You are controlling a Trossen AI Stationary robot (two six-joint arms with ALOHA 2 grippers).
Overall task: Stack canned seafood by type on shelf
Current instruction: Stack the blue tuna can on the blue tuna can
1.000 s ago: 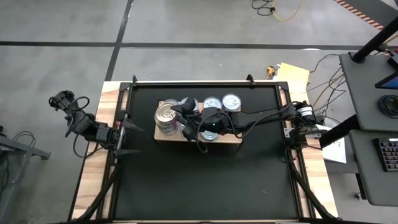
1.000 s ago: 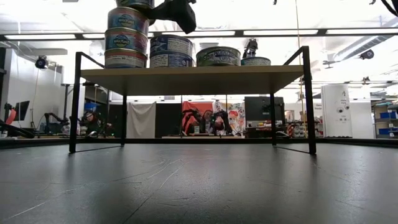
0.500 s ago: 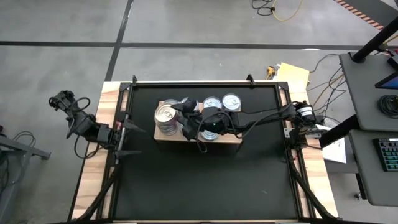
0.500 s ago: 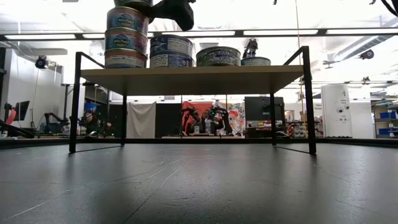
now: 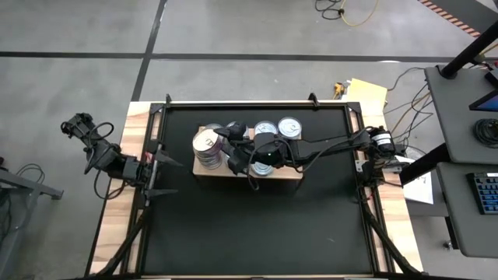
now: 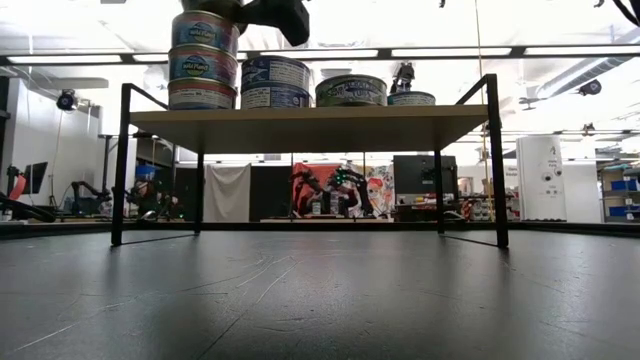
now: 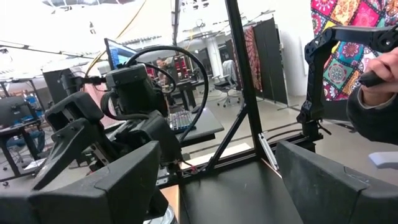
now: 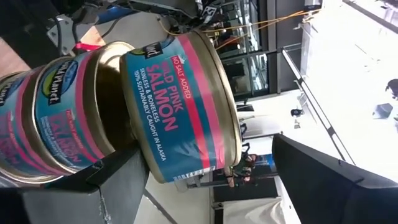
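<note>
We see the right gripper (image 5: 227, 145) over the shelf (image 5: 288, 174), fingers spread around the top salmon tin (image 8: 180, 106) of the tall stack (image 6: 203, 60) (pink labels together). The left gripper (image 5: 159, 173), beside the shelf, waits open.

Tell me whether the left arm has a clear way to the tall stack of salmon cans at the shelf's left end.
Probably yes. The left gripper waits open at the table's left edge, and only bare black mat lies between it and the salmon stack. But the right gripper is at that stack, crowding its top.
</note>
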